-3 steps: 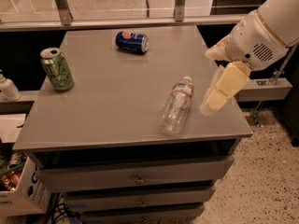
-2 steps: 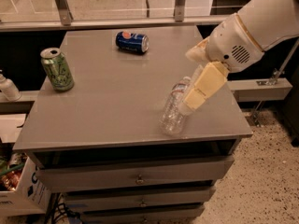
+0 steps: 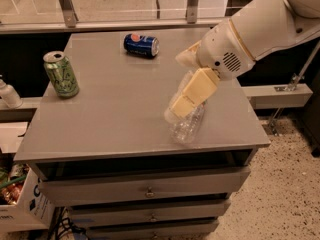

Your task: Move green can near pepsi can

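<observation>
The green can (image 3: pixel 60 74) stands upright near the left edge of the grey table (image 3: pixel 115 109). The pepsi can (image 3: pixel 141 44) lies on its side at the back middle of the table. My gripper (image 3: pixel 186 100) hangs over the right middle of the table, above a clear plastic bottle (image 3: pixel 188 124) that lies on its side. The gripper holds nothing and is far to the right of the green can.
The table is a drawer cabinet with drawers (image 3: pixel 145 190) below its front edge. A white bottle (image 3: pixel 8 94) stands on a lower shelf at the left. A box of clutter (image 3: pixel 15 194) sits on the floor at the lower left. A rail (image 3: pixel 125 24) runs behind the table.
My arm and gripper have moved left across the table, from beyond the bottle's right side to over the bottle. The cans and the bottle have not moved.
</observation>
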Robot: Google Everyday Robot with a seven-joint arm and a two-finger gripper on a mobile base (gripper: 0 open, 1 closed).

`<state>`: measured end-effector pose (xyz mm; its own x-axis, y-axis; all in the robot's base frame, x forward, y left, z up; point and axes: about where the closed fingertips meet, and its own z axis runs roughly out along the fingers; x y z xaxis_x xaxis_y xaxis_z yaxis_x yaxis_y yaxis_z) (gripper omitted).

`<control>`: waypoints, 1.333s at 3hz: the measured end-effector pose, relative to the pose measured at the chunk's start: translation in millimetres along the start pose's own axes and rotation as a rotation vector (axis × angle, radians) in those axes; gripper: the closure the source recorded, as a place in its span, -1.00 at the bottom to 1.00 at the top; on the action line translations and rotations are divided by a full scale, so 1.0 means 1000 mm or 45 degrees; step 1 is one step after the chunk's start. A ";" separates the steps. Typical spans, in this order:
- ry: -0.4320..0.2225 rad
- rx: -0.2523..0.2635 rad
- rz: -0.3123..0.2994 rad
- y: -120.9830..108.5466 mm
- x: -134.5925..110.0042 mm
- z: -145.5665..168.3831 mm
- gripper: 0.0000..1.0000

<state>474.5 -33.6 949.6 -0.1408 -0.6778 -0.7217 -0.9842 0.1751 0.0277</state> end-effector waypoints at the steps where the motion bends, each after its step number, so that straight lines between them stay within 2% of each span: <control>1: -0.099 -0.001 0.042 0.000 0.012 0.012 -1.00; 3: -0.383 0.091 0.061 -0.043 0.012 0.057 -1.00; 4: -0.502 0.126 0.066 -0.064 -0.001 0.085 -1.00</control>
<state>546.8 16.7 889.4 -0.1191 -0.3436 -0.9315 -0.9590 0.2827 0.0183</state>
